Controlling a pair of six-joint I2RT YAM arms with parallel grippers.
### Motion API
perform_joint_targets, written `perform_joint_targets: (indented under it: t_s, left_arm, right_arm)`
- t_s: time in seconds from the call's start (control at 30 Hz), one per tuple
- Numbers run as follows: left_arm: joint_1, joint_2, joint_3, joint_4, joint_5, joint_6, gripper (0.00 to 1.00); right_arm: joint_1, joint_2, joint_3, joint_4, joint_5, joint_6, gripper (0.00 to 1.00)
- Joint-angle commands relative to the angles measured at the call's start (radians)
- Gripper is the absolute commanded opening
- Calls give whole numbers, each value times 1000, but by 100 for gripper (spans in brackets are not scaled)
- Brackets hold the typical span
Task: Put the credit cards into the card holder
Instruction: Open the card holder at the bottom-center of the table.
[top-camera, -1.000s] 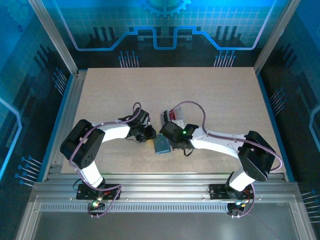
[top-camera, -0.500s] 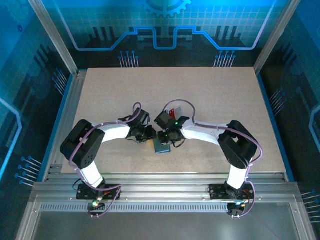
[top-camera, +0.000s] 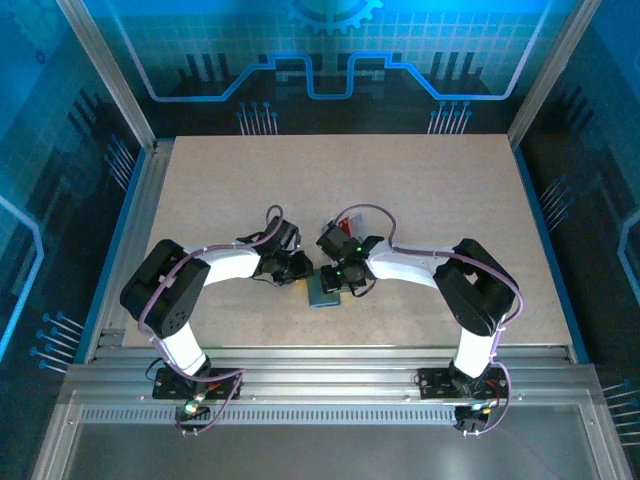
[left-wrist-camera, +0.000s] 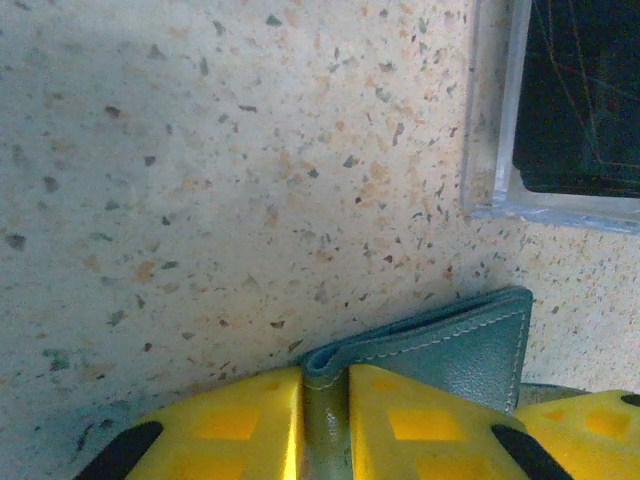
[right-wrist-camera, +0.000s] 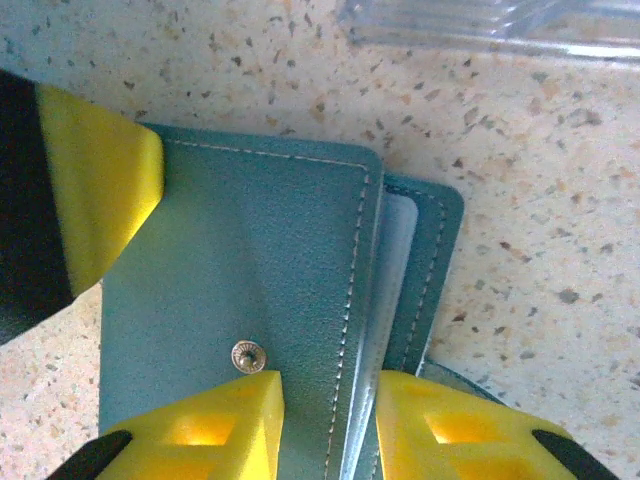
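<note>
The slate-blue card holder (top-camera: 322, 292) lies flat on the table between the two arms. My left gripper (left-wrist-camera: 325, 375) is shut on its folded edge, and the leather shows pinched between the yellow fingers (left-wrist-camera: 230, 425). In the top view that left gripper (top-camera: 298, 268) sits at the holder's left. My right gripper (right-wrist-camera: 328, 385) hovers open over the card holder (right-wrist-camera: 240, 250), straddling the flap's stitched edge beside a snap stud (right-wrist-camera: 247, 355). The edge of the holder's clear plastic sleeves shows as a pale strip between its covers. From above, the right gripper (top-camera: 338, 275) is just over the holder.
A clear plastic tray (left-wrist-camera: 490, 150) with something dark inside stands just beyond the holder; its rim (right-wrist-camera: 480, 20) runs along the top of the right wrist view. Speckled tabletop (top-camera: 420, 180) stretches behind and to both sides.
The right gripper's jaws have opened from nearly shut, and the right arm has folded in with its wrist shifted slightly left over the holder. The left gripper has kept its grip.
</note>
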Motion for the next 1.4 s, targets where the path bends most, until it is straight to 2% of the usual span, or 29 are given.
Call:
perform_joint_targets:
  t_s: [0.0, 0.57, 0.97, 1.37]
  left_arm:
    - [-67, 130, -72, 11, 3, -12, 19]
    - [-97, 168, -107, 80, -18, -66, 18]
    - [-113, 168, -133, 113, -37, -99, 17]
    - [-126, 180, -152, 145, -50, -128, 17]
  right_arm:
    - [-4, -9, -9, 39, -72, -4, 31]
    - [3, -36, 35, -6, -61, -12, 25]
    - [-5, -31, 75, 3, -103, -2, 27]
    - [20, 41, 188, -150, 9, -5, 25]
